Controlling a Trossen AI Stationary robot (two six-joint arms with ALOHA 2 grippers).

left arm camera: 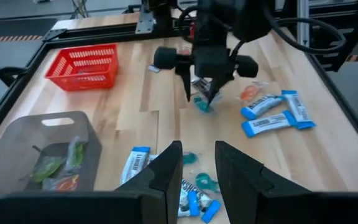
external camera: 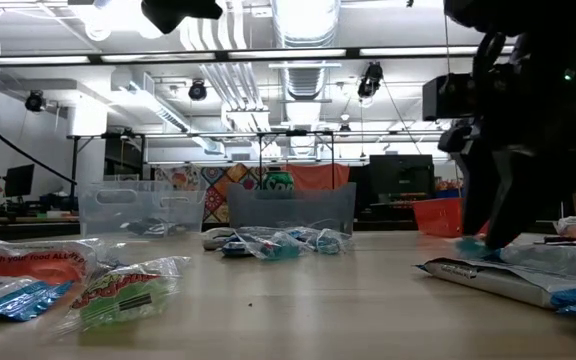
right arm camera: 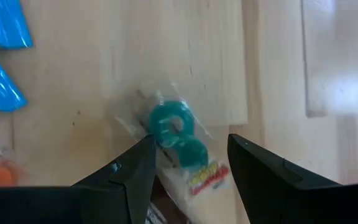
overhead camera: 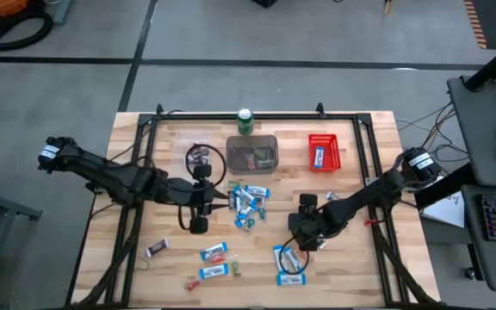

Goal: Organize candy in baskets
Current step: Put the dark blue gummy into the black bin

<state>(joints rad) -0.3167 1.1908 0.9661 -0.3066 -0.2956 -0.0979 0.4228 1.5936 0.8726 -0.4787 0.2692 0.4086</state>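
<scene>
My right gripper [right arm camera: 188, 163] is open and points down over a teal ring candy in a clear wrapper [right arm camera: 174, 132] on the table. Its fingertips stand on either side of the candy, as the left wrist view also shows [left arm camera: 202, 102]. My left gripper [left arm camera: 197, 168] is open and hovers left of the centre candy pile [overhead camera: 248, 202], holding nothing. The clear basket [overhead camera: 203, 160], the grey basket [overhead camera: 252, 153] with green and red pieces inside, and the red basket [overhead camera: 324, 151] with one blue-and-white bar stand in a row near the far edge.
A green drink can [overhead camera: 245, 120] stands behind the grey basket. Blue-and-white bars lie near my right gripper [overhead camera: 289, 263] and toward the near edge [overhead camera: 213, 254]. A dark bar [overhead camera: 156, 250] lies near left. Black frame rails run along the table's sides.
</scene>
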